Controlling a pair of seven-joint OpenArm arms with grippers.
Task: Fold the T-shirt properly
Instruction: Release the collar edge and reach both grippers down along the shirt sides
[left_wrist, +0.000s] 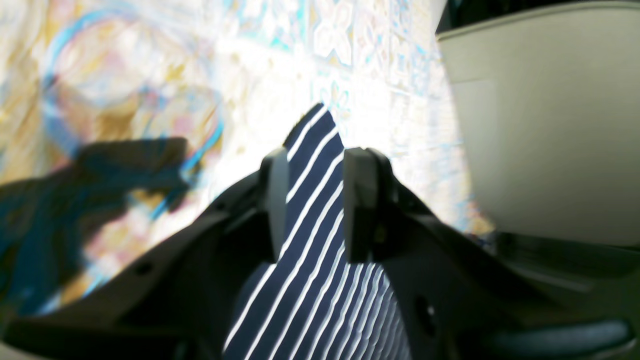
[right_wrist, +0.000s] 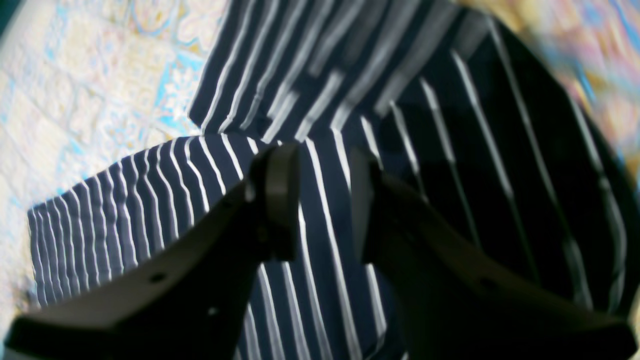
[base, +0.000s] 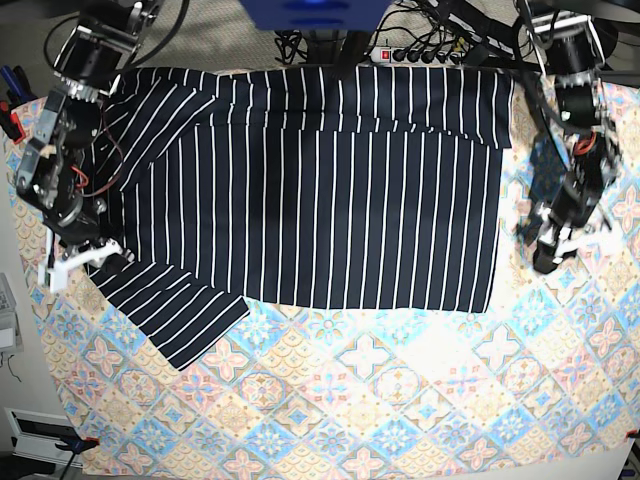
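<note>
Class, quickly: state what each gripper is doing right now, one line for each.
Left gripper: part open and empty, above the table.
Right gripper: striped cloth lies between its fingers; whether they grip it cannot be told.

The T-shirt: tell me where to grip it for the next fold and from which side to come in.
Grip the T-shirt at the lower sleeve, which sticks out diagonally onto the tablecloth past the straight body edge. Come in from the sleeve's outer hem. The right claw sits nearest it and looks best placed to fold that flap inward over the body.
</note>
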